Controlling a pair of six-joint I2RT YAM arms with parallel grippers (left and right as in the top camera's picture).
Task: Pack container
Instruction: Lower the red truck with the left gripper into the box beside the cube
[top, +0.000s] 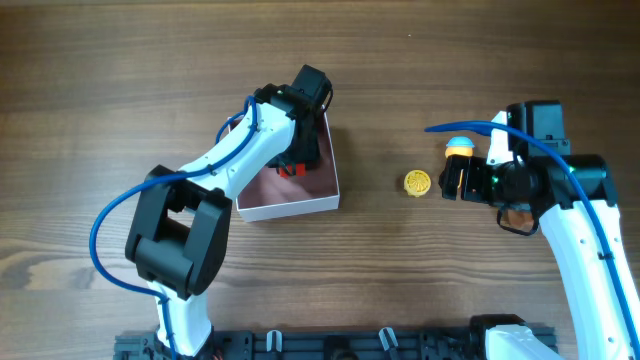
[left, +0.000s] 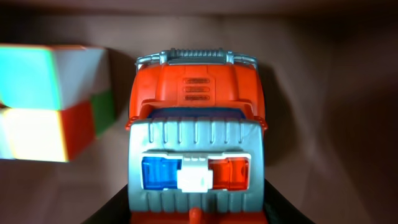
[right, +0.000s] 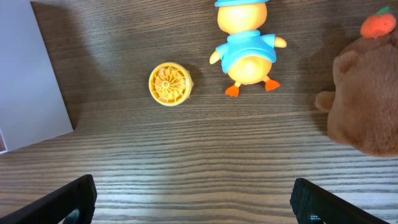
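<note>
Our left gripper (top: 298, 152) clamps one truck (left: 196, 143) inside the container (top: 325, 196) at mid-table, with one cube (left: 53, 102) at the truck's 9 o'clock. At the container's 3 o'clock we see one disc (top: 417, 182), one duck (right: 247, 50), one bear (right: 367, 99), and our right gripper (right: 193, 202) spread wide, empty.

Straight down from above, the fixed overhead camera takes in a broad stretch of the brown wood-grain desk (top: 120, 80). The left wrist camera sits nose-close inside the square, white-walled, pink-floored container (top: 290, 208), facing an orange-red plastic toy truck with a grey roof (left: 196, 124) that fills mid-frame. The right wrist camera looks down on the desk from farther off, with the black fingertips (right: 68, 200) of the right claw (right: 193, 208) in its lower corners. It shares several things with the overhead view. The small yellow ribbed disc (right: 170, 84) and the yellow duck toy in blue (right: 247, 53) both lie centre-right in the overhead frame. The container's white wall stands at its own left edge.
</note>
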